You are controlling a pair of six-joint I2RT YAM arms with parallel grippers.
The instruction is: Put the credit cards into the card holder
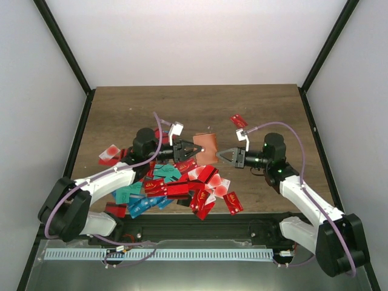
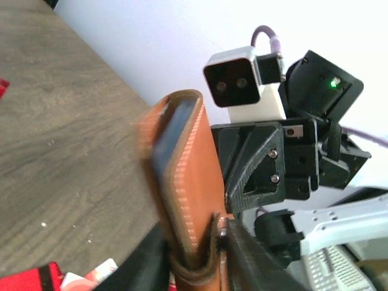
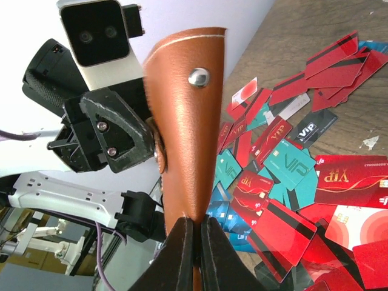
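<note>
Nearest me, the cards lie heaped along the near side of the counter, mostly red with some teal and blue. Just past the heap, the holder hangs in the air between both arms. The right gripper is pinched almost fully closed on one thin leather edge. The left gripper stands partly open, its jaws against both faces of the opposite edge. Farther back, one red card lies alone. My worry is that narrow pinch: any uneven pull could tug the holder free and drop it onto the heap. Neither gripper is free to fetch a card, either.
</note>
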